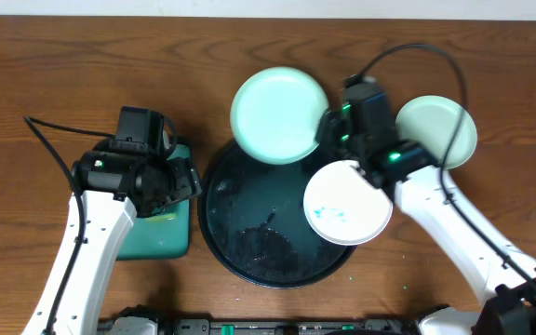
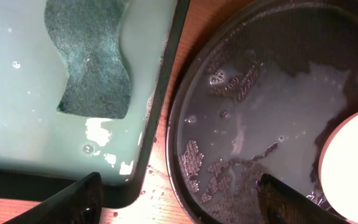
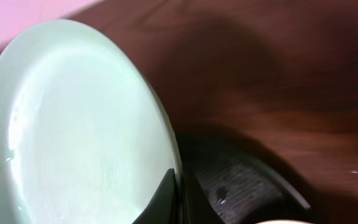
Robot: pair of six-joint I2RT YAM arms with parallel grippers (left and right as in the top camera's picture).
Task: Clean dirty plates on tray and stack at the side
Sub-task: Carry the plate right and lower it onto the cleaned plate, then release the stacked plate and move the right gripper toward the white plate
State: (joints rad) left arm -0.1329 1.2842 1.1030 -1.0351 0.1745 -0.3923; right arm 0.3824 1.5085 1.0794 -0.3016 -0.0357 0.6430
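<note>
My right gripper (image 1: 331, 128) pinches the mint-green plate (image 1: 279, 113) by its rim, top middle, beside the black tray (image 1: 231, 233). My left gripper (image 1: 180, 181) gapes, holding nothing. The plate looks wet, so it could slip and drop.
</note>
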